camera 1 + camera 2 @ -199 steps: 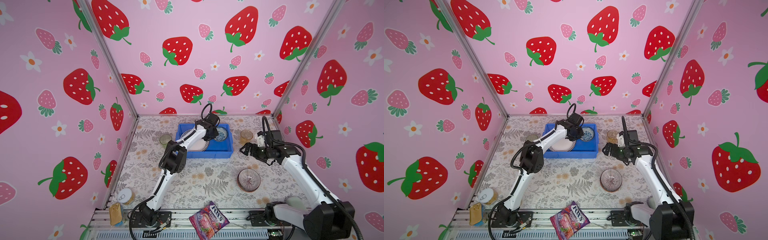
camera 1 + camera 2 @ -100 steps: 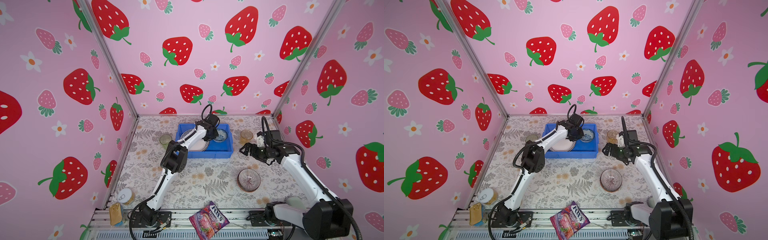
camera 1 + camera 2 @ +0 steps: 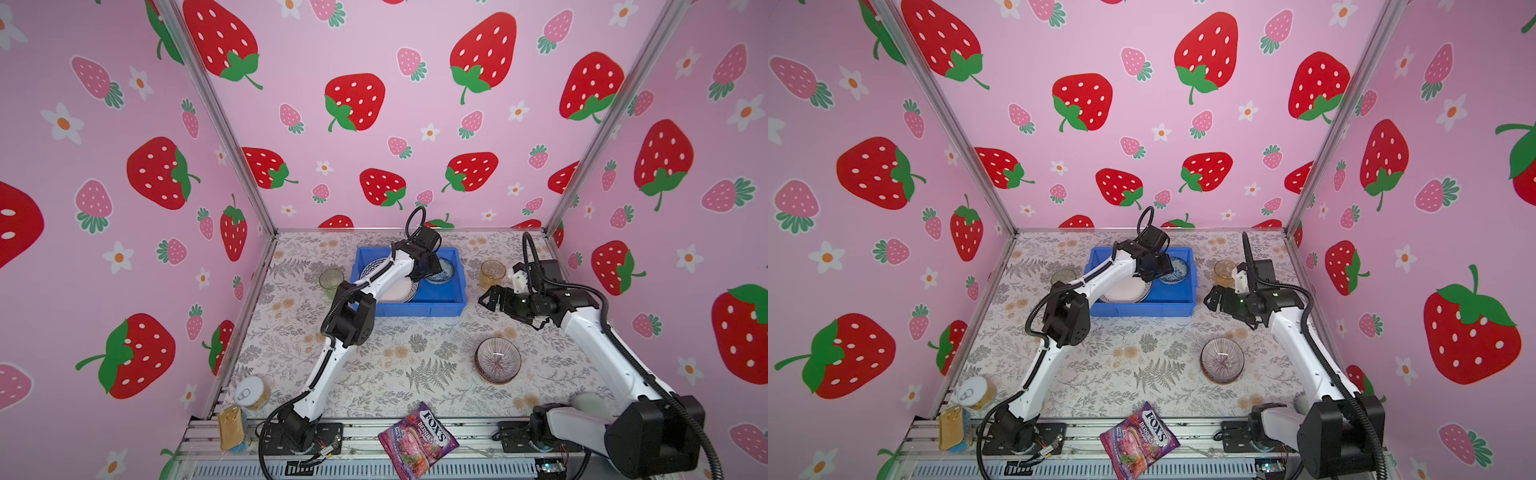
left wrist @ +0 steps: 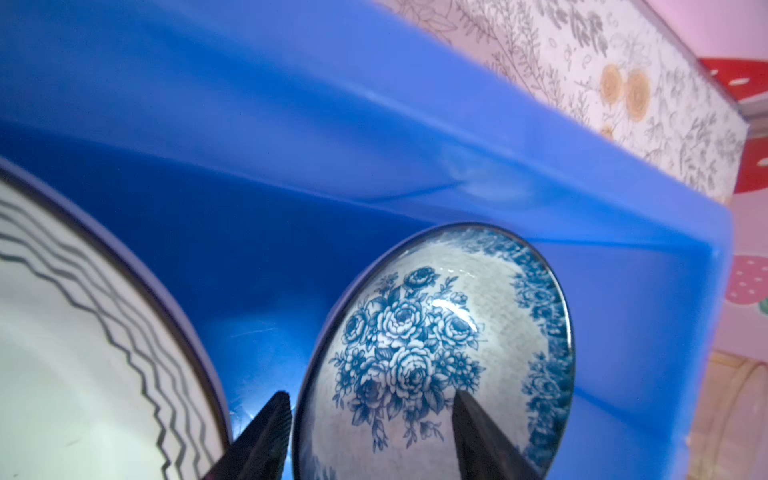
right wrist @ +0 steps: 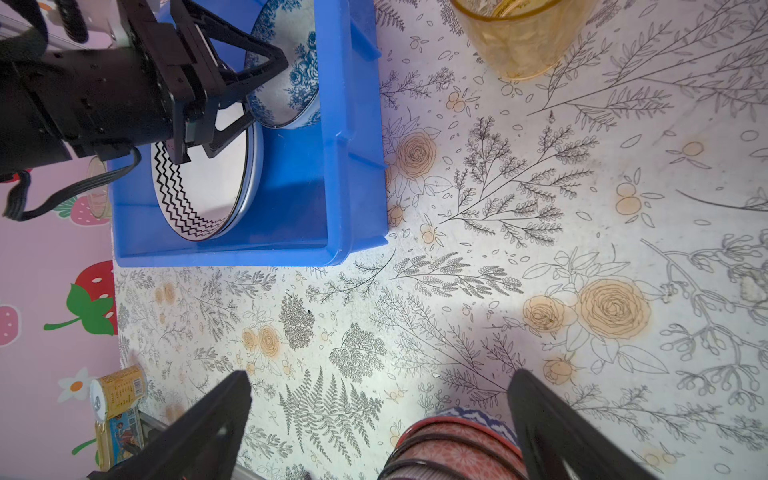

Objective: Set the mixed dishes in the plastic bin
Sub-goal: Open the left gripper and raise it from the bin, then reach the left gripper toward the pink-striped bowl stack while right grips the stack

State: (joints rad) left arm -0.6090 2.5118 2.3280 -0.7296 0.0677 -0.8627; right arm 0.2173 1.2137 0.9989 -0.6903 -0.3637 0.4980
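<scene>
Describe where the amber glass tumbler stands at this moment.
In both top views the amber tumbler stands upright on the table, right of centre toward the back, just outside the blue bin on its right.

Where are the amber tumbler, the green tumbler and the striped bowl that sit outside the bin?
amber tumbler (image 3: 492, 280): in a top view, on its front wall.
green tumbler (image 3: 330, 279): in a top view, inside its mouth.
striped bowl (image 3: 497, 358): in a top view, on its inner centre.
</scene>
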